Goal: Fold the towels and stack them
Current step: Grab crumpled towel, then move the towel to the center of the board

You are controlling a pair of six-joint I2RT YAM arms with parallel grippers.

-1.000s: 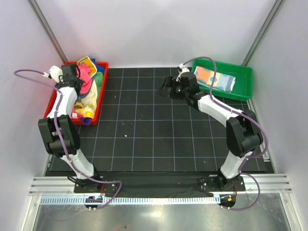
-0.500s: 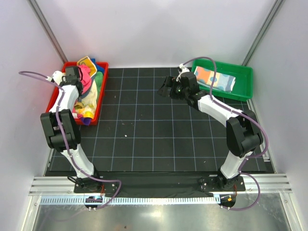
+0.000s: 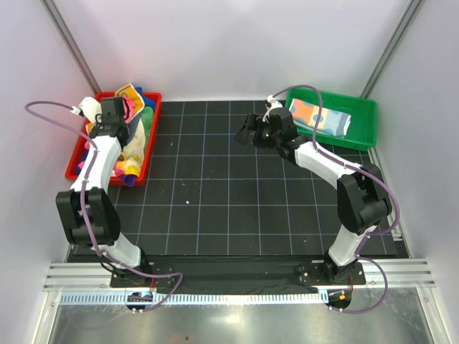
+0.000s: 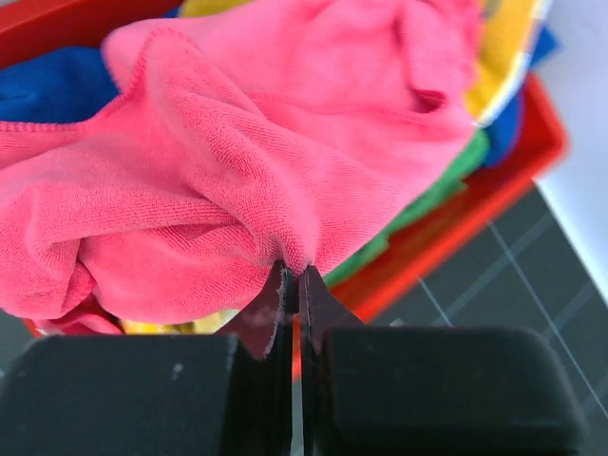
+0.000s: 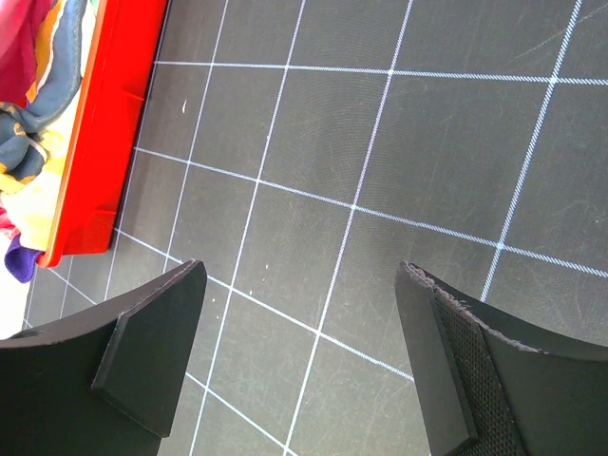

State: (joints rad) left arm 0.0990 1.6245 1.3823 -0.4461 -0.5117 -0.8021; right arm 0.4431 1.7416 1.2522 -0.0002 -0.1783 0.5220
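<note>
A pile of crumpled towels fills the red tray (image 3: 72, 161) at the back left. A pink towel (image 4: 237, 171) lies on top, with a blue towel (image 4: 47, 90) and a green towel (image 4: 446, 185) under it. My left gripper (image 3: 118, 118) is over this pile. In the left wrist view the left gripper (image 4: 293, 273) is shut on a fold of the pink towel. A folded patchwork towel (image 3: 323, 116) lies in the green tray (image 3: 366, 123) at the back right. My right gripper (image 3: 247, 132) hovers open over the black mat, and in its own view the right gripper (image 5: 299, 271) holds nothing.
The black gridded mat (image 3: 237, 201) covers the table between the two trays. The red tray's wall (image 5: 104, 142) shows at the left of the right wrist view, with towels (image 5: 28, 123) inside it. White walls and metal posts enclose the workspace.
My left gripper has closed on the pink towel, and the left arm has shifted slightly over the red tray. The right arm has not moved.
</note>
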